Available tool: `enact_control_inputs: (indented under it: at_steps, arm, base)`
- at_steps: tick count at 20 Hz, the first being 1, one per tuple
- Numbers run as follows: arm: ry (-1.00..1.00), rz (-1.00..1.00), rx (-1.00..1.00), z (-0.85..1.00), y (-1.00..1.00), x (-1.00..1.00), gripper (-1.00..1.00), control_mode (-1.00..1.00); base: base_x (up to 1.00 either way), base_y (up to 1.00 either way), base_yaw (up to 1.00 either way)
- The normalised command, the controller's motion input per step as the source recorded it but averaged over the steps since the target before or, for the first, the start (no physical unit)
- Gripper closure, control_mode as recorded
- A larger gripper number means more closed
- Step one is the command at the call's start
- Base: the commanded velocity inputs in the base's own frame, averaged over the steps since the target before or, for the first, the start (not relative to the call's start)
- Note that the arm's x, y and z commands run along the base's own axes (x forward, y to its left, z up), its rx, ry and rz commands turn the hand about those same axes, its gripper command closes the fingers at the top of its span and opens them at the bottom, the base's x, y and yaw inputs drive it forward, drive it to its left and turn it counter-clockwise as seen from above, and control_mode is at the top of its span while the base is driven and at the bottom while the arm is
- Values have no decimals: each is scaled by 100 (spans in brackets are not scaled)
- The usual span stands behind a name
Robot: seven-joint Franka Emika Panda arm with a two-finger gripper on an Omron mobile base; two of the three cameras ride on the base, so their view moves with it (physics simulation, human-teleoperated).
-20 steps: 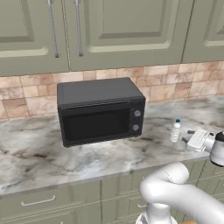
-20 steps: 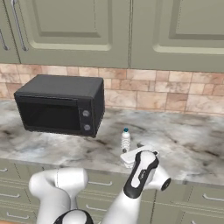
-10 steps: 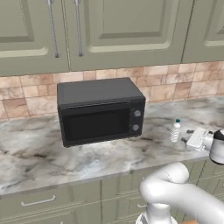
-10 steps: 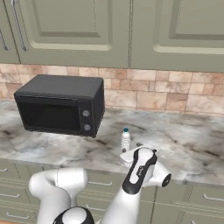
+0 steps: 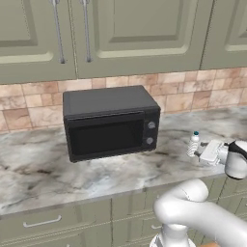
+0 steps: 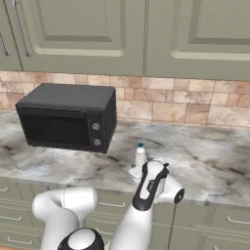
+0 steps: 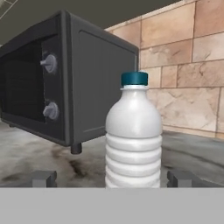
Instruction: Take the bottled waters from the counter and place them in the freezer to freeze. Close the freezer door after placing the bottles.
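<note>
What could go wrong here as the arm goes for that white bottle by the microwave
The bottle stands upright between the open tool's fingertips, not yet gripped; a forward nudge could tip it on the counter. Its ribbed, rounded body might slip if squeezed off-centre. The microwave stands close beside it, so a wide swing after lifting could strike its corner.

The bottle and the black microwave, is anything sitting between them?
No. In the right base view, just bare marbled counter lies between the whitish bottle and the microwave. The hand view shows it too.
</note>
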Motion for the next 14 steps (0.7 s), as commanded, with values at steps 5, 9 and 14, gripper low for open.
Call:
enact_control_inputs:
  at_steps: [5,9,14]
  arm:
    - [0,0,0,0,0,19,-100,-100]
    - [0,0,0,0,0,8,-100,-100]
    - [1,0,0,0,0,6,-100,-100]
  base:
    - [0,0,0]
    - [0,0,0]
    - [0,0,0]
